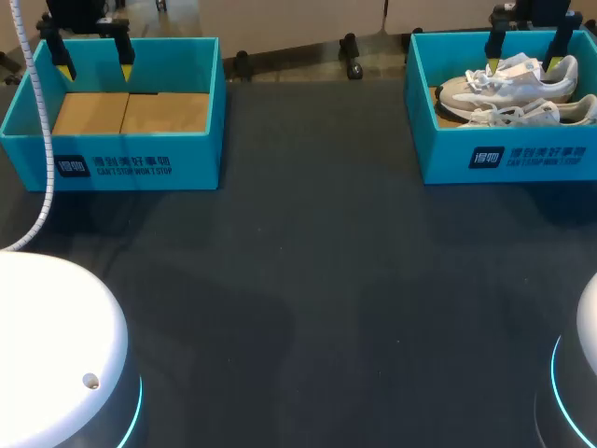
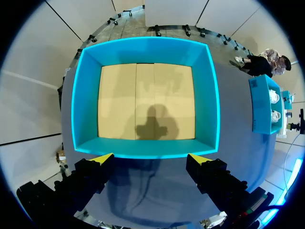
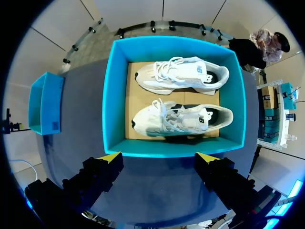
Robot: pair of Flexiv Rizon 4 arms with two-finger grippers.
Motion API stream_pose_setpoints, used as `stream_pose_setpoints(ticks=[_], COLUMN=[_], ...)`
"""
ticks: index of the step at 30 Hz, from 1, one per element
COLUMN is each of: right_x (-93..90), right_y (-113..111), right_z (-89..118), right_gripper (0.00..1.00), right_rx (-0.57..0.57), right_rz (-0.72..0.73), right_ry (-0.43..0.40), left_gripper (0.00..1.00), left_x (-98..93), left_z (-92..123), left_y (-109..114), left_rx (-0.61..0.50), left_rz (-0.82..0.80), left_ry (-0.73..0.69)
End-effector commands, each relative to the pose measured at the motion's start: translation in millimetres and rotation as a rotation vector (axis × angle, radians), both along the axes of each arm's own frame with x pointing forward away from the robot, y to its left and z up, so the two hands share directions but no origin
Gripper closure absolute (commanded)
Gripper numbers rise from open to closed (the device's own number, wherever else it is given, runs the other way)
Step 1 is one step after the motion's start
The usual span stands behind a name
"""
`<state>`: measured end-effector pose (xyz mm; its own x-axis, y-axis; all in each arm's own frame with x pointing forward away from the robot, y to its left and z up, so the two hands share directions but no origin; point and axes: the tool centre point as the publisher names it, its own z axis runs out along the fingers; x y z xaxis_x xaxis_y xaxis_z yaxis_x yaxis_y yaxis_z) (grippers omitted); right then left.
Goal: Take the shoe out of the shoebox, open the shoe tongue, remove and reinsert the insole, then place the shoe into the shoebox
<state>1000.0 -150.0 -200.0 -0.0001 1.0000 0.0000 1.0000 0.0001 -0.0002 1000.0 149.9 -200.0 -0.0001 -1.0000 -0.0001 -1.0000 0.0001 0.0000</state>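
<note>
Hanging wide open and empty over the near wall of the shoebox (image 3: 174, 149), the right gripper (image 3: 159, 156) has the closer shoe (image 3: 181, 119) just ahead and the farther shoe (image 3: 181, 74) beyond it. Both lie lengthwise across the finger gap, so I judge a wrist turn is needed. The left gripper (image 2: 152, 157), equally open and empty, hangs over a shoeless box (image 2: 143, 149), well apart from them.

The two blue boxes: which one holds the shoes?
The right box, under the right gripper; two white shoes lie inside. The left box shows only bare cardboard.
</note>
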Motion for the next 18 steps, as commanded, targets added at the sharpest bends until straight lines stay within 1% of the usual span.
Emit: stream_pose_setpoints(ticks=[1,17,18], right_x=[0.0,0.0,0.2], right_y=[0.0,0.0,-0.6], right_z=[0.0,0.0,-0.1], right_gripper=[0.0,0.0,0.0], right_rx=[0.0,0.0,-0.019], right_rz=[0.0,0.0,0.004], right_ry=[0.0,0.0,-0.006], left_gripper=[0.0,0.0,0.0], left_x=[0.0,0.0,0.0], left_z=[0.0,0.0,0.0], left_y=[0.0,0.0,0.0], left_rx=[0.0,0.0,0.0], left_rz=[0.0,0.0,0.0], left_ry=[0.0,0.0,0.0])
